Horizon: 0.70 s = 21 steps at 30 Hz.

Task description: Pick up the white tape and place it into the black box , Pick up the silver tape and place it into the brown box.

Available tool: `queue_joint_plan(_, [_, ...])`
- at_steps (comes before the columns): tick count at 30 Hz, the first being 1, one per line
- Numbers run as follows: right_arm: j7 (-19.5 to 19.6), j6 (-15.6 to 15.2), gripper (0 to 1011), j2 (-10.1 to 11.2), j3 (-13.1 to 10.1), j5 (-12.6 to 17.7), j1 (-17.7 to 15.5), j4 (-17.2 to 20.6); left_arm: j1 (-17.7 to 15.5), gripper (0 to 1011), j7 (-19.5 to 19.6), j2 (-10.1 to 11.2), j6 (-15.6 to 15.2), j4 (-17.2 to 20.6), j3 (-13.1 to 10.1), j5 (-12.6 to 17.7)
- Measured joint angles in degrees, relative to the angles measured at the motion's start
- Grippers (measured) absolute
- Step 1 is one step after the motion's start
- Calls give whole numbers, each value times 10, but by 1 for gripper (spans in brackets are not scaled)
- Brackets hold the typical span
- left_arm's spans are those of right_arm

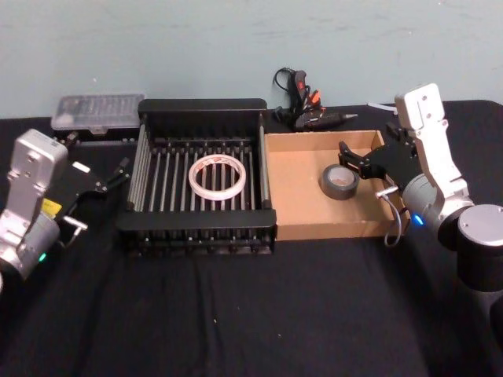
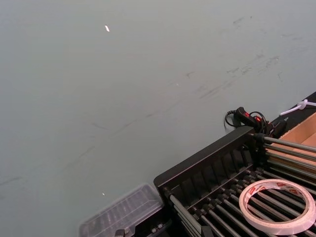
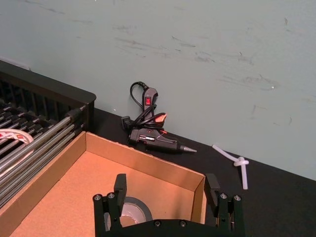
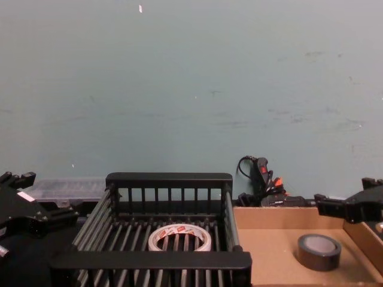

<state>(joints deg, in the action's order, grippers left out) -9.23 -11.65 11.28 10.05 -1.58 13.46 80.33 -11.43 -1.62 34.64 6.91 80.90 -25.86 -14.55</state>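
In the head view, the silver tape point(image 1: 339, 182) lies flat on the floor of the brown box point(image 1: 302, 204), toward its right half, with the right gripper point(image 1: 355, 160) just above and beside it, jaws spread and empty. The white tape point(image 1: 218, 175) lies flat on the bar floor of the black box point(image 1: 196, 228). The left gripper point(image 1: 118, 174) hangs outside that crate's left wall; its fingers are parted. By this layout, both placements appear complete, and the right arm is the nearer one to the silver roll.

The left wrist view shows the white ring's point(image 2: 277, 206) red-printed core, resting across the crate bars.

The right wrist view shows the right gripper point(image 3: 168, 193) with the grey roll point(image 3: 129, 213) below it, toward one finger, hole facing up; a glue gun point(image 3: 154, 139) lies behind the tray.

The chest view confirms from the side that each roll point(image 4: 319, 251) sits below its container's rim
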Motion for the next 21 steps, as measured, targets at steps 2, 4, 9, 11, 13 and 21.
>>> queue_joint_plan(2, [0, 0, 1002, 0, 0, 0, 0, 0, 0, 1001, 0, 0, 0, 0, 0, 0])
queue_joint_plan(4, [0, 0, 1002, 0, 0, 0, 0, 0, 0, 1001, 0, 0, 0, 0, 0, 0])
queue_joint_plan(9, [-1, 0, 1002, 0, 0, 0, 0, 1, 0, 1001, 0, 0, 0, 0, 0, 0])
queue_joint_plan(11, [-1, 0, 1002, 0, 0, 0, 0, 1, 0, 1002, 0, 0, 0, 0, 0, 0])
queue_joint_plan(13, [-1, 0, 1002, 0, 0, 0, 0, 1, 0, 1001, 0, 0, 0, 0, 0, 0])
queue_joint_plan(21, [-1, 0, 1002, 0, 0, 0, 0, 1, 0, 1001, 0, 0, 0, 0, 0, 0])
